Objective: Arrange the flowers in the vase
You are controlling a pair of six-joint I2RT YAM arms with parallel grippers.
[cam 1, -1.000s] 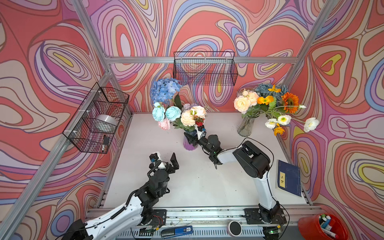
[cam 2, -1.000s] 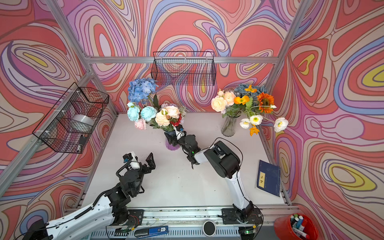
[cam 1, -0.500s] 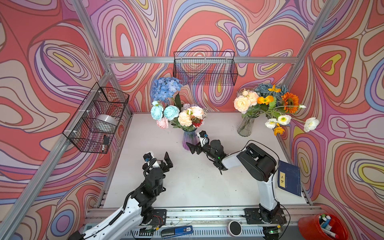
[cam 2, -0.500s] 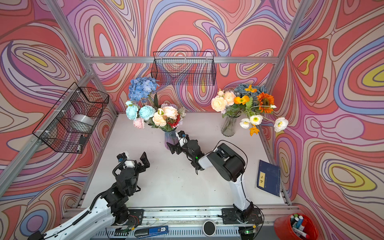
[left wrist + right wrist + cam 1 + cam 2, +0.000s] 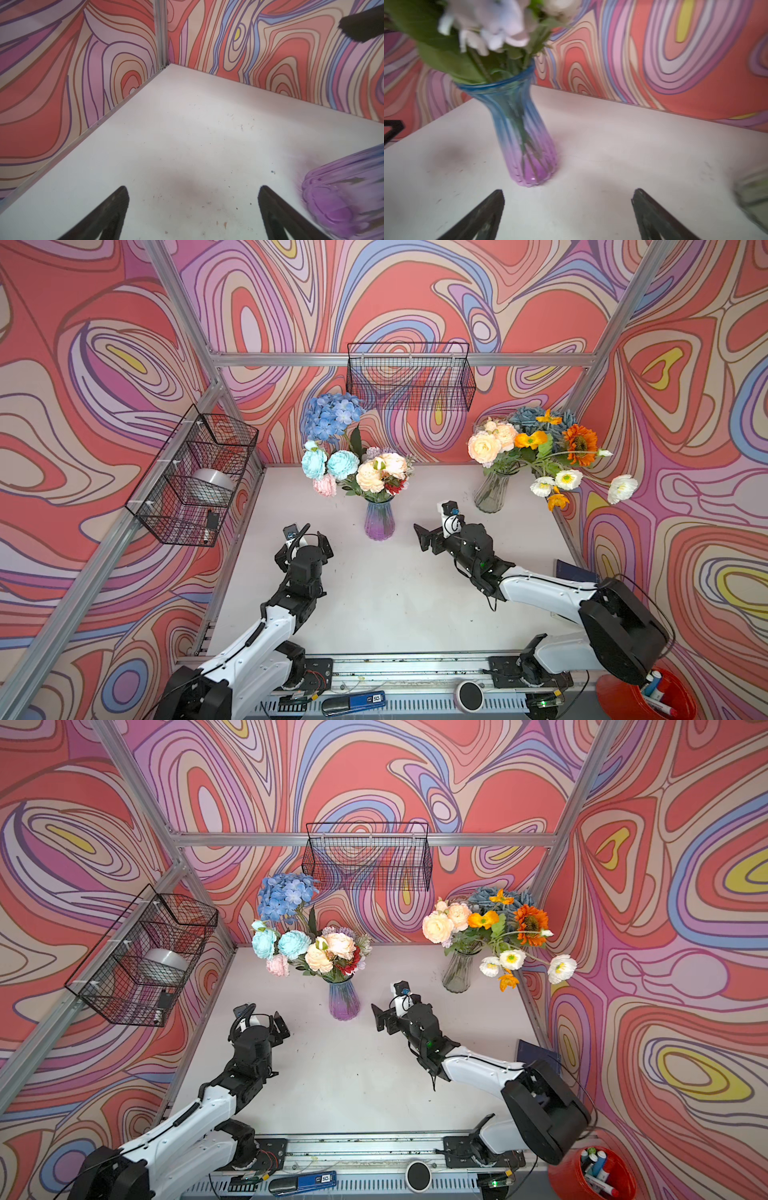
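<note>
We see blue, peach, pink flowers standing in the purple vase; left gripper and right gripper spread, empty.

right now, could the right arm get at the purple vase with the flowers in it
Probably yes. The right hand is open and faces the purple vase from close by, with only bare table between them.

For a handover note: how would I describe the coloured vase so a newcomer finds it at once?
On the white table, look below the black wire basket on the back wall. There stands a ribbed glass vase, blue at the neck, purple at the base; its neighbour on the right is a clear grey glass vase.
</note>
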